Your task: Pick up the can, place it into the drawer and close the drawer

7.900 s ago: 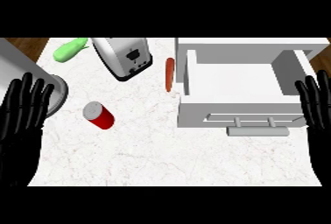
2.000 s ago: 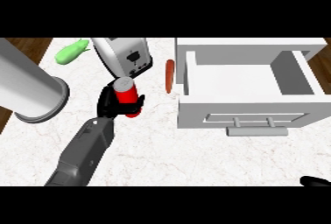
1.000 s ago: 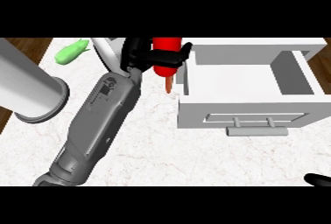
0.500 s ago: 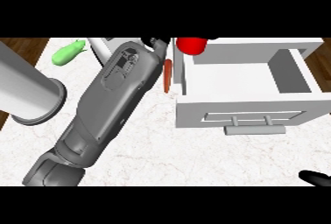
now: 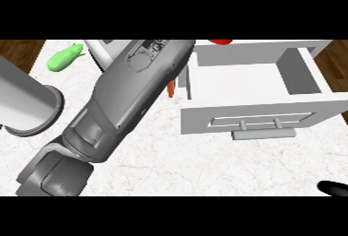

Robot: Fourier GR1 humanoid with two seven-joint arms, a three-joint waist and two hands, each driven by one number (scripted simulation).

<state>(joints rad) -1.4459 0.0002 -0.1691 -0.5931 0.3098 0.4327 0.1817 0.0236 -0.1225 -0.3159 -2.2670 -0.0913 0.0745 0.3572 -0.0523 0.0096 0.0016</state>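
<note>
Head view: the left grey forearm (image 5: 115, 106) slants across the white tabletop (image 5: 204, 161) to the open drawer (image 5: 252, 92); its robot hand is hidden, so its grip cannot be told. A sliver of the red can (image 5: 219, 41) shows at the drawer's far rim. Right robot hand (image 5: 334, 188): barely visible, below the drawer.

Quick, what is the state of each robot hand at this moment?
Left robot hand: not visible; its forearm reaches past the top edge, near the red can.
Right robot hand: only a black tip shows; cannot be told.
</note>
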